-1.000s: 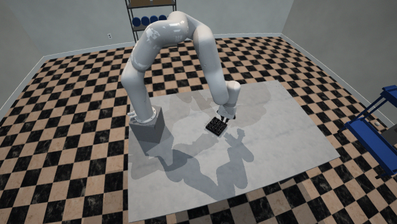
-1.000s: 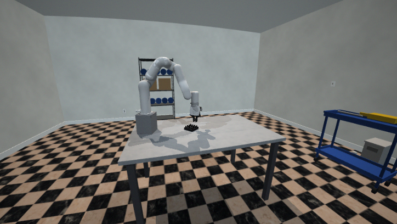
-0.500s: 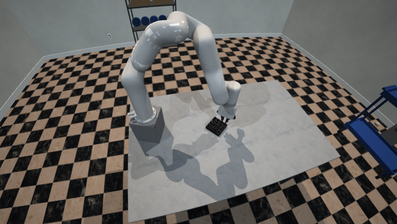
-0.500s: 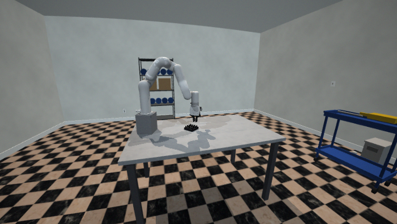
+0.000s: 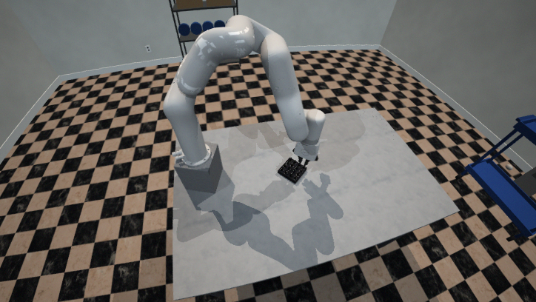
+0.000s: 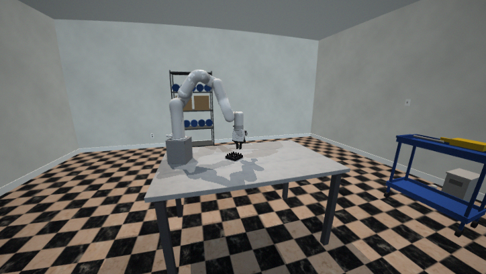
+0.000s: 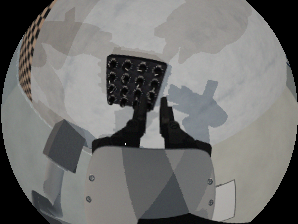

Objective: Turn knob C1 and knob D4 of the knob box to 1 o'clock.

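A: Any writing that can be read?
B: Nope, any printing on the knob box (image 5: 292, 170) (image 6: 234, 156) (image 7: 131, 89) is too small to be made out, so the knob names can't be told.
A: And how is it set?
B: It's seen flat on the table (image 5: 378, 195) (image 6: 288, 170) (image 7: 240, 60), turned slantwise to the edges; it looks squarish, so no long axis can be picked out.
A: The arm?
B: Arched up and over, wrist dropped, gripper (image 5: 303, 162) (image 6: 239, 148) (image 7: 153, 104) pointed down above the box's edge. Its fingers are held a little apart, nothing gripped.

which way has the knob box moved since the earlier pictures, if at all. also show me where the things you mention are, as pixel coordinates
No, the knob box (image 5: 292, 170) (image 6: 234, 156) (image 7: 132, 80) has not visibly moved: in the top and exterior views it sits at the same spot relative to the table's (image 5: 393, 195) (image 6: 299, 166) edges.
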`<state>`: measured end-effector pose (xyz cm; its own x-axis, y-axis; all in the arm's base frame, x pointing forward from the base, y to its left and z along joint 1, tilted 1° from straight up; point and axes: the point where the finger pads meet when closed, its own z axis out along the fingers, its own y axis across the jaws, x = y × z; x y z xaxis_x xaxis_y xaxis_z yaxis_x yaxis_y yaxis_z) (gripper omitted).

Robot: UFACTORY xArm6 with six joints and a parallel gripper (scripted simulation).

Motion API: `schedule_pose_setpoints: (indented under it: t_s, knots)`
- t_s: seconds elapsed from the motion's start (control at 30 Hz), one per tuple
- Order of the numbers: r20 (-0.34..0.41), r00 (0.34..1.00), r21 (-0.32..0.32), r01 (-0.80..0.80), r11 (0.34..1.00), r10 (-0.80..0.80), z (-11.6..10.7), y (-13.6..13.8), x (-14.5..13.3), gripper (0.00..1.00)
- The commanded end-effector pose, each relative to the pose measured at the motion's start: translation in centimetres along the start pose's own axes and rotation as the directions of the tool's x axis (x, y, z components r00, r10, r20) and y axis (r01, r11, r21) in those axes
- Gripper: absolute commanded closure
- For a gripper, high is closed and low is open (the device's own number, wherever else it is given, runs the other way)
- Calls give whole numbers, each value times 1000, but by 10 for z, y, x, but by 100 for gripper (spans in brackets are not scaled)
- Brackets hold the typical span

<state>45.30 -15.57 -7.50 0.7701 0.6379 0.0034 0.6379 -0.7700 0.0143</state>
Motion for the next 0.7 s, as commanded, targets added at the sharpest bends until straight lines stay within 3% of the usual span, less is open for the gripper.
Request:
schedule_pose_setpoints:
  t_s: [0.0,0.67]
  knots:
    - [-2,1000,-4,0,1000,0,-1,1,1,81]
    - [-3,1000,-3,15,1000,-15,1,2,1,81]
